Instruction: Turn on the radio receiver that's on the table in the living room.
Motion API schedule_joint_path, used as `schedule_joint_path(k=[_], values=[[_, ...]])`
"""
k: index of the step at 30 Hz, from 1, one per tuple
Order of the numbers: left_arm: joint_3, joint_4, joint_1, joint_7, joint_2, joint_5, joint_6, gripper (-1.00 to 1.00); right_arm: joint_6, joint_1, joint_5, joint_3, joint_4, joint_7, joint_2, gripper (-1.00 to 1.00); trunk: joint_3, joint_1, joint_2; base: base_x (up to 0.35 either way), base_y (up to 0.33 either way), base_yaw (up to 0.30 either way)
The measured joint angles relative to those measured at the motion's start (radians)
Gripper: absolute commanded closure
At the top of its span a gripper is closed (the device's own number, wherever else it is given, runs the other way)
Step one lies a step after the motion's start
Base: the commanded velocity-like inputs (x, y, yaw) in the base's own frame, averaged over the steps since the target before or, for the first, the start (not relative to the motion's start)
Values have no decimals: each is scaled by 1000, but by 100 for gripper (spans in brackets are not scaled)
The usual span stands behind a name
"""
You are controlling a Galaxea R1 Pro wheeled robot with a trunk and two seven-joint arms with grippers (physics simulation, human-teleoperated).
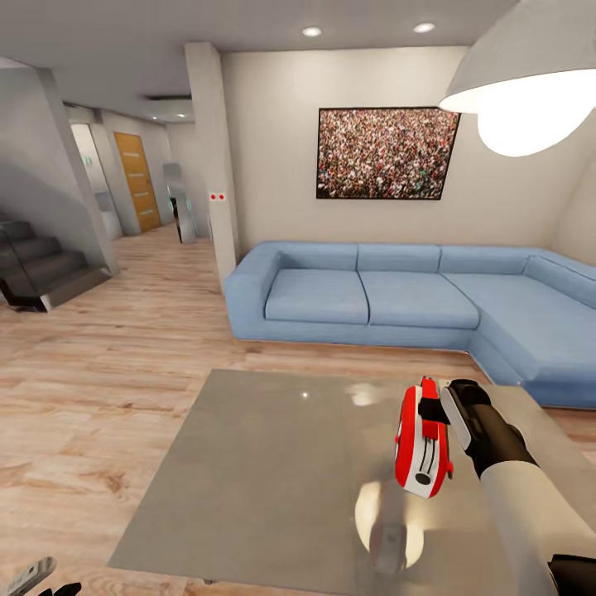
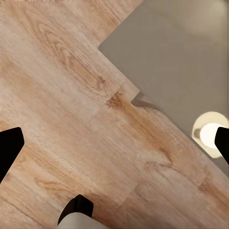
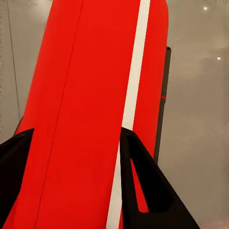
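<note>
Radio receiver [image 1: 422, 443]: glossy red box with a white band, held up on edge above the table, clear of the grey top; its face with the white strip and a dark round dial turned toward the camera in the head view; in the right wrist view its red body [image 3: 90, 114] with the white stripe runs lengthwise between the two dark fingers
Right gripper [image 1: 437, 411]: pinching the radio receiver at its upper part; one black finger [image 3: 143, 191] lies against the red shell on each side; the arm's black wrist and white forearm reach in from the lower right of the head view
Left gripper [image 2: 114, 148]: fingers spread wide, nothing between them; one dark fingertip [image 2: 8, 150] at each edge of the left wrist view; hanging over the wood floor [image 2: 71, 105] beside a corner of the table [image 2: 181, 57]
Table [image 1: 265, 480]: low, grey, slightly reflective; a bright round reflection of the lamp sits on it under the held radio receiver
Living room: light plank floor; blue L-shaped sofa [image 1: 397, 298] behind the table; crowd-photo picture [image 1: 385, 153] on the wall above it; white pendant lamp [image 1: 521, 79] at upper right
Further back: dark stairs [image 1: 41, 265] at left; wooden door [image 1: 138, 182] down the hallway
</note>
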Motion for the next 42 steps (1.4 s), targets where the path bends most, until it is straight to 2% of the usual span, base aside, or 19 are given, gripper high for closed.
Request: schedule_joint_path(k=[42], values=[[0,0,0,0,-4,1,1,-100,0,0,1,1,0,2,0,100,132,-161,294,0,0,0]])
